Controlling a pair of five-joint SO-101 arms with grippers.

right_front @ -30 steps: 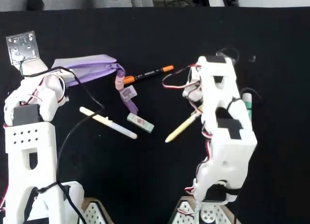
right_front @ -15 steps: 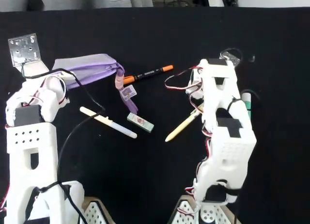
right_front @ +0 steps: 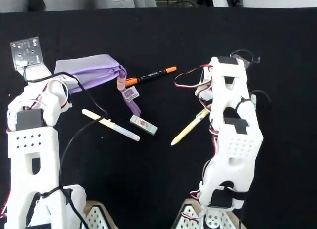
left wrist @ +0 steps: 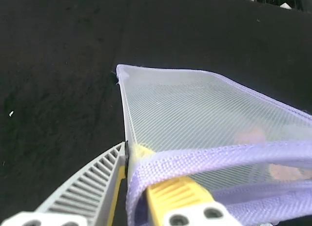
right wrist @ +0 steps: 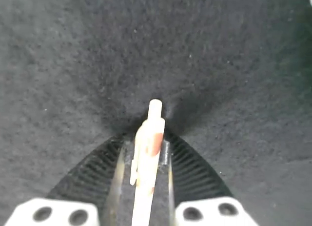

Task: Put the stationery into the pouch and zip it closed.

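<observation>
The purple mesh pouch (right_front: pixel 89 70) lies at the back left, and its mesh wall (left wrist: pixel 204 118) shows close up in the left wrist view. My left gripper (left wrist: pixel 134 162) is shut on the pouch's purple zip edge at its near-left end (right_front: pixel 62 88). My right gripper (right wrist: pixel 145 148) is shut on a cream-yellow pen (right wrist: pixel 146 157), which slants out from under the right arm toward the front left (right_front: pixel 189 126). An orange-capped black pen (right_front: pixel 148 75), a white pen (right_front: pixel 110 124) and a small eraser (right_front: pixel 143 125) lie on the black table between the arms.
A purple strap (right_front: pixel 131 104) with a small tag (right_front: pixel 130 94) trails from the pouch's right end toward the eraser. A metal plate (right_front: pixel 25 51) is mounted on the left arm's wrist. A green-tipped item (right_front: pixel 253 103) peeks out behind the right arm.
The right arm has shifted slightly and closed its gripper on the yellow pen. The left arm has kept the pouch where it was.
</observation>
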